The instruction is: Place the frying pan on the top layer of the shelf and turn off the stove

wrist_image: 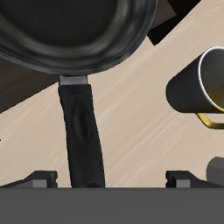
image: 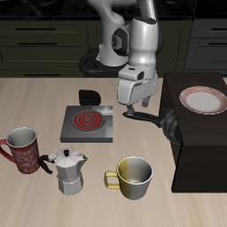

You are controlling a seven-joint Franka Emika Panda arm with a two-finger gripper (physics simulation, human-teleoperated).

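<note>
Your gripper (image: pixel 142 110) hangs between the stove (image: pixel 89 124) and the shelf (image: pixel 202 146), above the table (image: pixel 35 199). In the wrist view its fingers (wrist_image: pixel 44 181) flank the long black handle of the frying pan (wrist_image: pixel 74 35), open around it. The pan is resting partly inside the shelf, its handle sticking out of the open side, below the top layer. The stove's coil glows red, with its black knob (image: pixel 89 96) at the far edge. A white plate with a pink rim (image: pixel 203 99) lies on the shelf's top. Nearer the front edge stand a red patterned mug (image: pixel 24 149), a silver moka pot (image: pixel 69 170) and a yellow and white mug (image: pixel 133 177).
</note>
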